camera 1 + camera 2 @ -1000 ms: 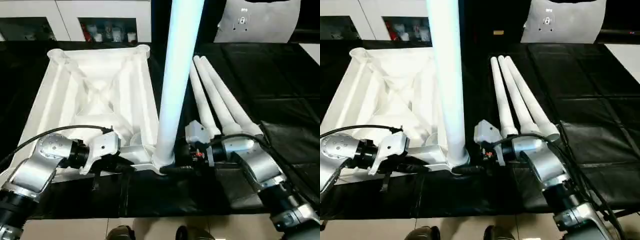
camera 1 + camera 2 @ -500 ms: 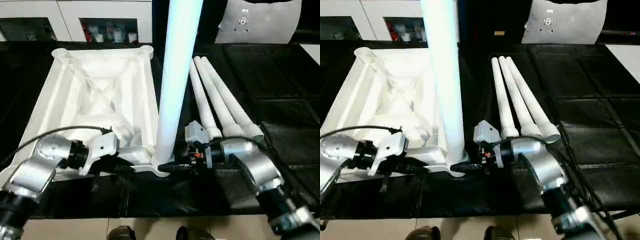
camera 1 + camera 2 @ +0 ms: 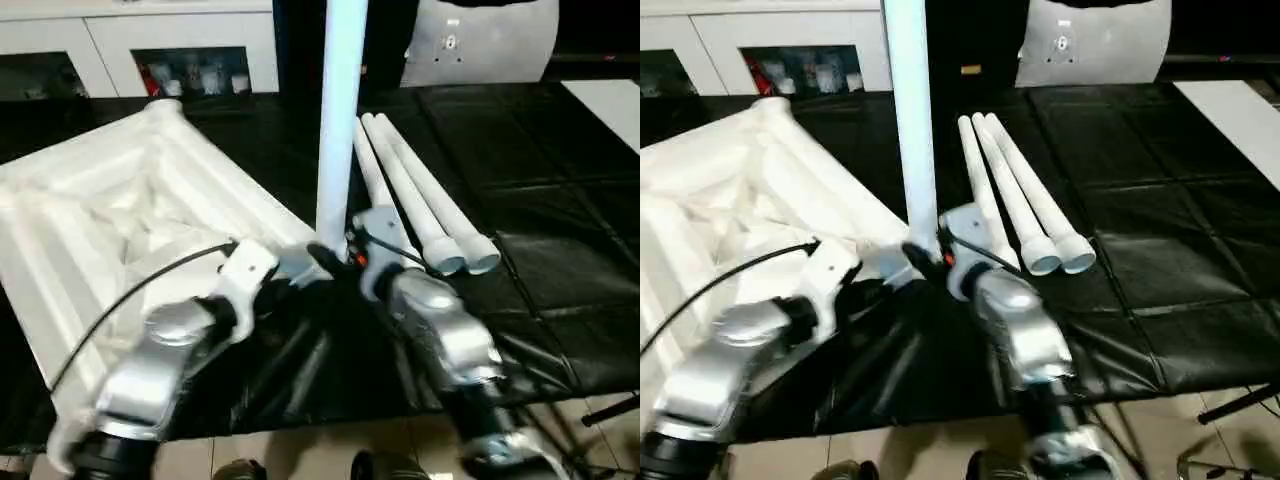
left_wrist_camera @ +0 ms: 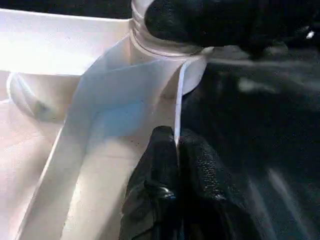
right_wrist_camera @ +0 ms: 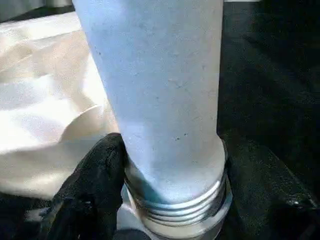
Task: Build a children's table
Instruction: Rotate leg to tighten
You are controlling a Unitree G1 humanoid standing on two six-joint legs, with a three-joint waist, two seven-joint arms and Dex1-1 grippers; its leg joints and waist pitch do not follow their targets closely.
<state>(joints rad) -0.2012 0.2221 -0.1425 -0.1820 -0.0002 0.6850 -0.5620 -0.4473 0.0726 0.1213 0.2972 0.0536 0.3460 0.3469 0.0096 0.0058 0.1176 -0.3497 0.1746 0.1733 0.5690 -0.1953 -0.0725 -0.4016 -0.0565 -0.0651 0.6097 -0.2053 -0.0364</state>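
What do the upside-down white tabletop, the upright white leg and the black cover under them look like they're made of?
Upside-down white tabletop: apparently moulded plastic, smooth and slightly glossy, with thin ribs. Upright white leg: likely the same plastic, matte, with moulded screw threads at its base. Black cover: probably vinyl or leatherette, judging by its sheen, seams and creases.

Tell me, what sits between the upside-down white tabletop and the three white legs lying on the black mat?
In the left eye view, one leg stands upright in the tabletop's corner socket, with the right gripper at its base. The loose legs lie just beyond.
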